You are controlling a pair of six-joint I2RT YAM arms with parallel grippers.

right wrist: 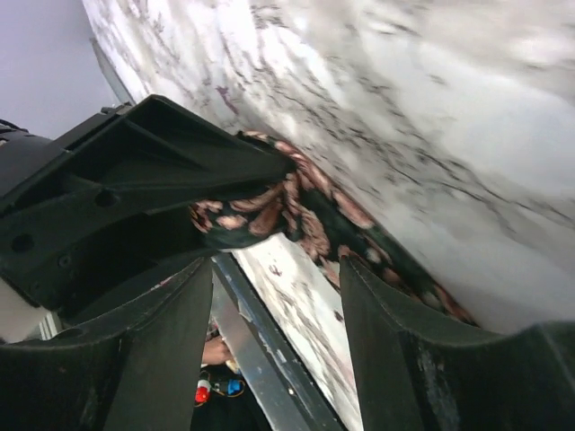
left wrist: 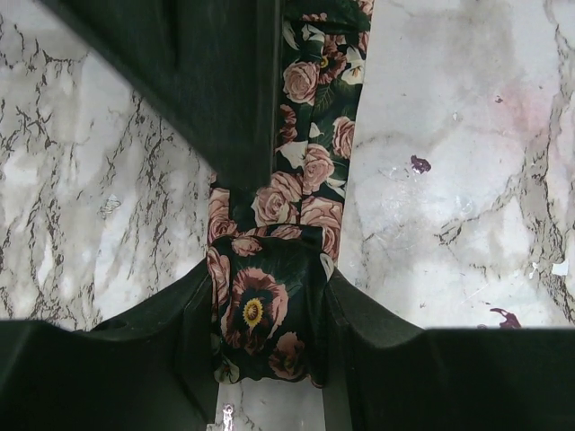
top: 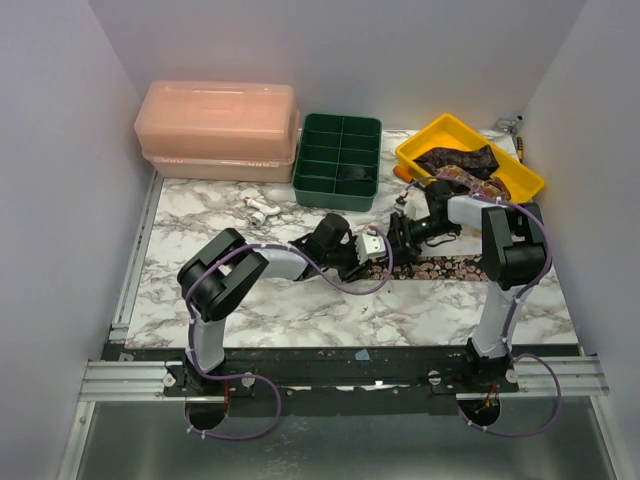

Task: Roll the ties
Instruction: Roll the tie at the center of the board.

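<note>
Seen from above, the left pincer [top: 388,256] and the right pincer [top: 406,234] meet tip to tip. Their black bodies and a purple cable [top: 340,278] cover the meeting spot, so neither jaw gap can be read here. The tie [top: 452,268] lies flat, running from the left pincer's tip toward the right arm, which cuts off its far end. Beyond the right pincer a yellow bin [top: 425,150] holds more ties [top: 462,160], bunched and hard to tell apart. Beyond the left pincer stand a green tray [top: 340,119] and a pink box [top: 218,125], with white plastic pieces [top: 262,210] nearer. The table [top: 300,310] is marble-patterned, and plain pale walls [top: 330,50] close three sides.

In the left wrist view, the left pincer pinches the tie's doubled-over end, the cloth touching both fingers [left wrist: 153,341]. Whether that end is rolled or only folded cannot be told. Ahead of it, a black finger of the right pincer hides the strip's left edge.

In the right wrist view, the right pincer's jaws stand spread with nothing between them. Just ahead, the left pincer's body covers the tie's end. The rest of the tie trails off over blurred marble.
</note>
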